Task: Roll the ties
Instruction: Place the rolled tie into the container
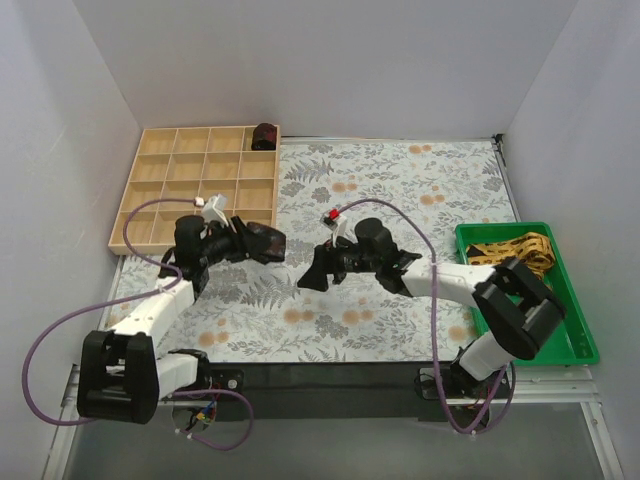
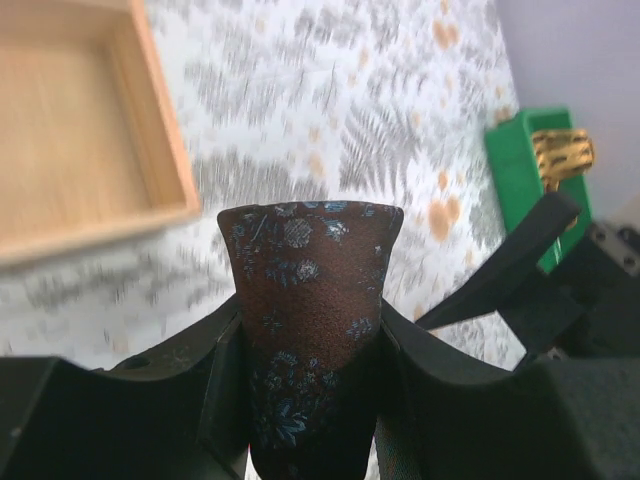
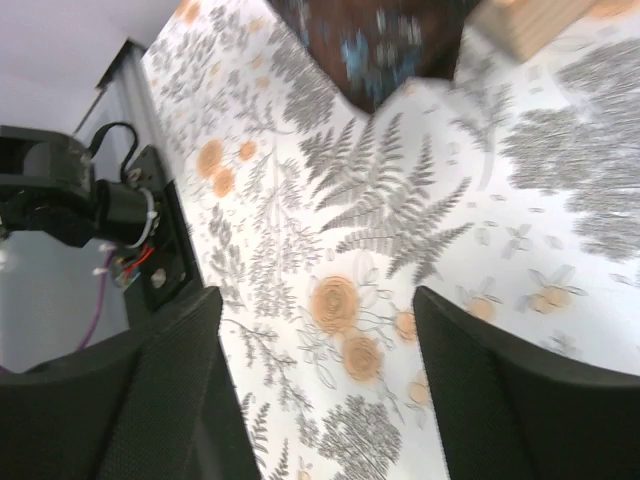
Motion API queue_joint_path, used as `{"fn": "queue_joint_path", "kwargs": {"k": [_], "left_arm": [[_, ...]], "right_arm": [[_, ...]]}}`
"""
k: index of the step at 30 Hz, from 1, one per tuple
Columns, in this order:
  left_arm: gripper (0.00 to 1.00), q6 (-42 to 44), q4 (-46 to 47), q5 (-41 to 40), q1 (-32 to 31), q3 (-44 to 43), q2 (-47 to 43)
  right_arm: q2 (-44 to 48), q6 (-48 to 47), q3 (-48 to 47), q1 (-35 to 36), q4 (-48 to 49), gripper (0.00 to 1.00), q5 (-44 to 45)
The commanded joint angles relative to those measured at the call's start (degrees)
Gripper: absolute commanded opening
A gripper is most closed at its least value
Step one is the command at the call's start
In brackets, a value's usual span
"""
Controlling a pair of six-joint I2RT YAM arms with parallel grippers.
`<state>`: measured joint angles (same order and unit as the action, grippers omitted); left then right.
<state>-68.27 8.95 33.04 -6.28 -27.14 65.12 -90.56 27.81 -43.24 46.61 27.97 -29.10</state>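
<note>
Upper left: wooden divider tray (image 1: 195, 185) on the floral counter (image 1: 400, 190). One dark rolled tie (image 1: 264, 135) sits in its far right corner compartment; the other compartments look bare.

Left of centre: left gripper (image 1: 258, 242), jaws narrowed and pinching a maroon rolled tie with blue flowers (image 2: 310, 290). The wrist view shows the roll standing up between the pads. It is just beside the tray's near right corner, over the counter; it is lifted, not touching.

Centre: right gripper (image 1: 312, 276), jaws wide with nothing between them, near the left one but apart from it.

Right edge: green bin (image 1: 575, 330) with a yellow patterned tie (image 1: 515, 250) lying loose, unrolled.

Step in hand is probably stowing this roll. To do it well:
- Hold the squeeze steady so the coil doesn't spring open.
- Carry it over a free compartment and bring it straight down clear of the dividers.
- Release only once it is seated.
- Keep the right arm clear of the path; the yellow tie looks like the next one.
</note>
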Motion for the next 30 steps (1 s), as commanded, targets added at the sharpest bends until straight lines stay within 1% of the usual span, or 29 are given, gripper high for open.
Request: {"fn": "queue_joint_path", "kwargs": {"k": [1, 2, 3, 4, 5, 6, 7, 8, 9, 10, 11, 12, 14, 15, 18, 24, 25, 27, 30], "left_arm": [[0.23, 3.93, -1.83, -0.6, 0.66, -12.89, 4.73], [0.23, 4.2, -1.66, -0.52, 0.92, -15.29, 8.84], [0.23, 4.28, -1.48, -0.34, 1.53, -18.1, 10.79], [0.23, 4.46, -1.31, -0.34, 1.8, -22.83, 13.16], [0.22, 4.64, -1.22, -0.25, 2.06, -25.92, 17.71], [0.23, 4.9, -1.22, 0.01, 2.59, -28.47, 20.46], [0.23, 4.9, -1.22, 0.45, 2.94, -30.85, 22.83], [0.23, 4.99, -1.13, 1.23, 3.29, -35.92, 25.12], [0.23, 5.34, -1.13, 1.33, 3.9, -38.06, 29.75], [0.23, 5.86, -1.3, 1.59, 4.17, -40.69, 31.8], [0.23, 6.39, -2.26, 1.85, 4.61, -45.07, 34.34], [0.23, 7.0, -3.23, 2.03, 5.66, -47.63, 38.11], [0.23, 8.94, -4.38, 2.12, 6.2, -52.99, 41.91], [0.23, 9.29, -4.73, 2.64, 9.33, -54.5, 45.23], [0.23, 9.82, -5.0, 3.79, 12.86, -60.03, 50.0], [0.24, 12.9, -7.72, 3.97, 17.35, -70.58, 61.78], [0.23, 13.07, -8.42, 3.53, 17.71, -73.12, 63.36], [0.24, 13.77, -8.69, 3.26, 18.67, -75.42, 66.88], [0.24, 16.57, -12.98, 0.81, 19.03, -80.08, 70.75]], "right_arm": [[6.88, -9.6, 2.11, -2.22, -10.02, 0.73, 6.33], [9.76, -10.58, 2.63, -2.66, -11.6, 0.77, 8.78], [11.18, -11.46, 2.99, -3.62, -14.23, 0.83, 9.84], [12.5, -12.34, 3.6, -4.07, -15.65, 0.86, 10.99], [14.87, -14.17, 3.78, -4.24, -16.97, 0.89, 13.52], [15.93, -14.71, 3.96, -4.59, -18.89, 0.92, 14.42], [16.9, -15.5, 4.48, -4.77, -19.61, 0.92, 15.03], [18.57, -16.55, 4.57, -4.86, -20.4, 0.94, 15.91], [19.19, -17.08, 4.75, -5.12, -21.28, 0.94, 16.18], [19.72, -17.44, 4.92, -5.21, -21.63, 0.94, 16.36], [20.51, -17.88, 5.1, -5.21, -21.9, 0.93, 16.53], [20.78, -18.49, 5.19, -5.47, -22.34, 0.94, 16.62], [21.22, -19.11, 5.19, -5.65, -22.87, 0.94, 16.8], [21.13, -19.72, 5.19, -5.83, -23.22, 0.94, 16.71], [20.69, -20.6, 5.01, -6.18, -23.75, 0.93, 16.36], [18.94, -22.01, 4.22, -6.36, -24.53, 0.93, 15.22], [18.76, -22.53, 4.13, -6.36, -24.71, 0.93, 15.48], [18.49, -22.89, 4.22, -6.53, -25.15, 0.93, 16.35], [18.14, -23.77, 4.22, -6.62, -26.03, 0.93, 17.41]]}}
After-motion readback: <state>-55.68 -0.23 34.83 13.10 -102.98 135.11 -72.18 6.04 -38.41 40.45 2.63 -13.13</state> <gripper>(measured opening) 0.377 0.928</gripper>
